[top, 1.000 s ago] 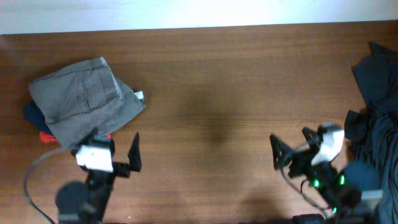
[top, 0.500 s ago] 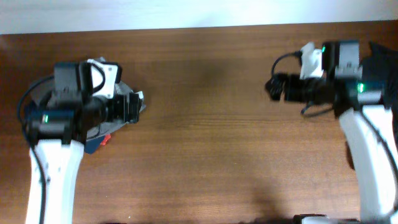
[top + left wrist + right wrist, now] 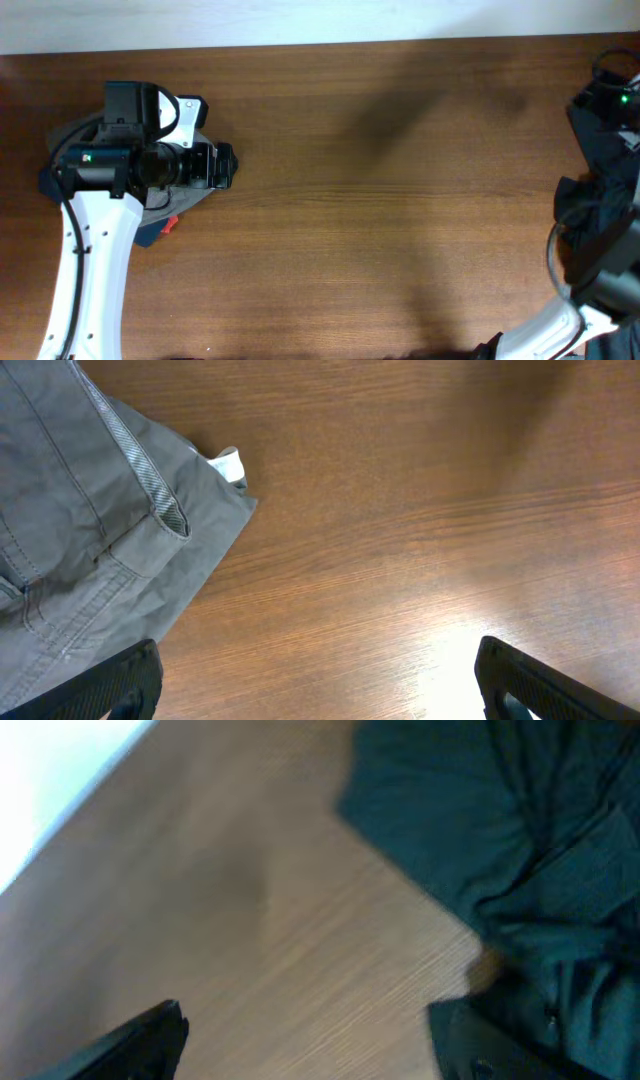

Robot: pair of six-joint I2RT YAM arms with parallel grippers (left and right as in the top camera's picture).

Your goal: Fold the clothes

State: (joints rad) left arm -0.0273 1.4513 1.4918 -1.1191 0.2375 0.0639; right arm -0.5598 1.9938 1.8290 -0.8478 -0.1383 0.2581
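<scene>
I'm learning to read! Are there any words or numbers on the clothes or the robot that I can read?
No text here can be read.
White tag at the corner of the grey trousers: too small to read, if it has any print.
Dark clothes: blurred, no print seen.
Left arm: a green light only, no letters that can be made out.

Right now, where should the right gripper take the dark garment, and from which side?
Probably the free edge of the dark garment, where it lies flat on the table, coming in from the bare-wood side. There the cloth looks thin, while deeper in it bunches into folds. The open right gripper faces that edge.
</scene>
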